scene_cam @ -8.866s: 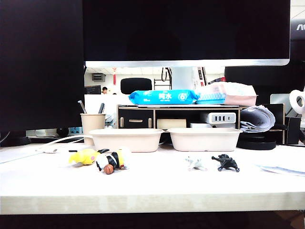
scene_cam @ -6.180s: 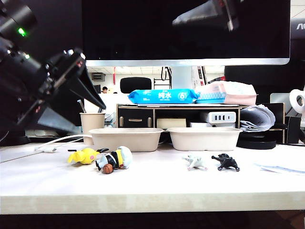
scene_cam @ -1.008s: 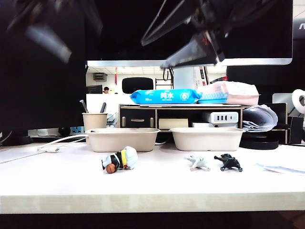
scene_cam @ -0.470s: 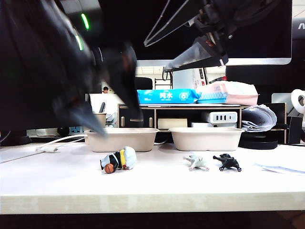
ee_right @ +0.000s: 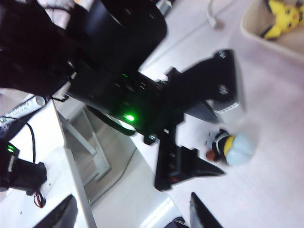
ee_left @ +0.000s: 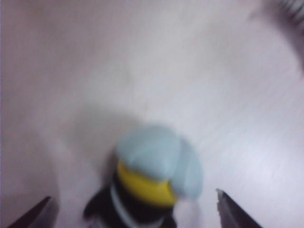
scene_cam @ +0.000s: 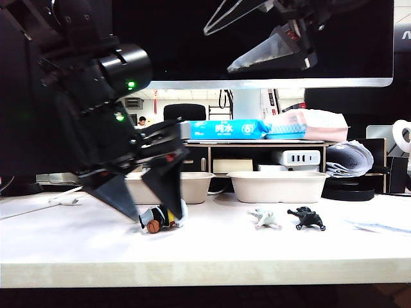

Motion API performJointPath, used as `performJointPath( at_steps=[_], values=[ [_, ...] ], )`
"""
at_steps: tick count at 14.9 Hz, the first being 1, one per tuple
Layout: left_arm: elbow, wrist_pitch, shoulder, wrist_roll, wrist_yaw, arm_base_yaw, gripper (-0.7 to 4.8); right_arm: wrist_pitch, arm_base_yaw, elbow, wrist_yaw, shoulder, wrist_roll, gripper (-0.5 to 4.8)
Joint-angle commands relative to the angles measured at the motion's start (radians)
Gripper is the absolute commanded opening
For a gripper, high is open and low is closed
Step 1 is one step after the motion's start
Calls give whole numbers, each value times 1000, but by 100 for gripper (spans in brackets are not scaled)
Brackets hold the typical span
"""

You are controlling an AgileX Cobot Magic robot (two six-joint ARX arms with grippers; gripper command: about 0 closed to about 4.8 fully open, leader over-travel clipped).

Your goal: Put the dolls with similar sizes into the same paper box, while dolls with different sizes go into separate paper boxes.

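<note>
On the worktop [scene_cam: 212, 247] the left pincer [scene_cam: 149, 204] has come down, spread wide, one finger on each side of the black-white-yellow figure [scene_cam: 160, 219] without pinching it, and it hides part of the left paper box [scene_cam: 196, 187]. Right of it lie the white striped animal [scene_cam: 265, 218] and the black animal [scene_cam: 307, 218]. Behind stands the right paper box [scene_cam: 278, 186]; the yellow figure [ee_right: 281, 18] lies in the left one, and high above hangs the right pincer [scene_cam: 257, 35], open and empty.
</note>
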Motion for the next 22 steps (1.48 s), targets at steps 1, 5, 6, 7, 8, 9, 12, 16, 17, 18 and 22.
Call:
performJointPath(
  at_steps=[1,5,6,7,8,9,12,16,17,18,22],
  values=[
    [2,68,6,35,-3,-2,479,15,1,3,-16,-11,-3,306],
    [2,71,6,51,1,-2,147,16,1,3,-19,-11,-3,306],
    [2,71,6,44,2,-2,42,15,1,3,-19,-11,-3,306],
    [2,70,6,44,2,-2,-7,16,1,3,-19,-11,-3,306],
    [2,70,6,44,1,-2,-6,16,1,3,-19,-11,-3,306],
    [2,72,6,44,-2,-2,-6,16,1,3,-19,-11,-3,306],
    [24,74,-8,40,-1,-2,-6,16,1,3,-19,-11,-3,306],
    [137,20,-43,40,0,-2,-6,16,1,3,-18,-10,-3,306],
    [209,-20,-48,41,-2,0,-6,16,1,3,-18,-10,-3,306],
    [252,-33,-48,42,-3,2,-6,16,1,3,-18,-10,-3,306],
    [418,-20,-47,45,-10,61,-6,13,-24,3,-22,-11,-3,306]
  ],
)
